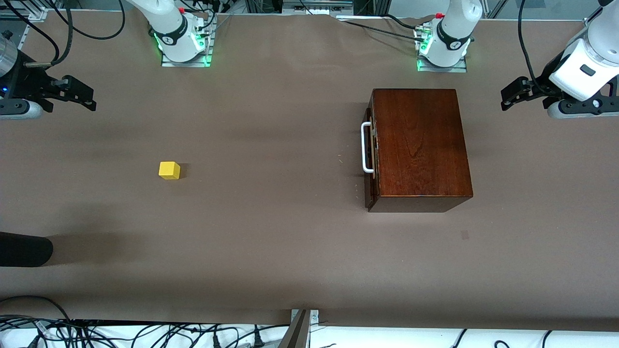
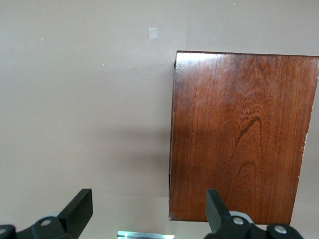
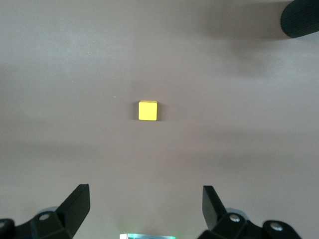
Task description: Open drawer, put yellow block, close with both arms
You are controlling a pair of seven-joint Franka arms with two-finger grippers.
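Currently we log the wooden box (image 1: 420, 147) as our landmark; it sits flat on the brown counter (image 1: 271, 232), toward the left arm's end. Its drawer (image 1: 370, 150) is pushed fully in, and the white bar handle (image 1: 366, 147) on the drawer front faces toward the right arm's end of the counter. In the left wrist view we see only the glossy top of the box (image 2: 239, 134), with the grain clearly visible.

We find the yellow block (image 1: 169, 170) well apart from the box, toward the right arm's end, and slightly nearer to the front camera than the box's handle. It rests on the bare counter, touching nothing. In the right wrist view the block (image 3: 147, 110) lies alone on the counter.

We note the left gripper (image 1: 513, 95) raised over the counter's edge at the left arm's end, beside the box but not touching it. In the left wrist view the left gripper (image 2: 149, 209) has its fingers spread wide and holds nothing.

We note the right gripper (image 1: 77, 94) raised over the counter's edge at the right arm's end, well apart from the box. In the right wrist view the right gripper (image 3: 147, 206) is likewise spread wide and empty.

A black rounded object (image 1: 24, 249) enters at the right arm's end, nearer to the front camera than the box.
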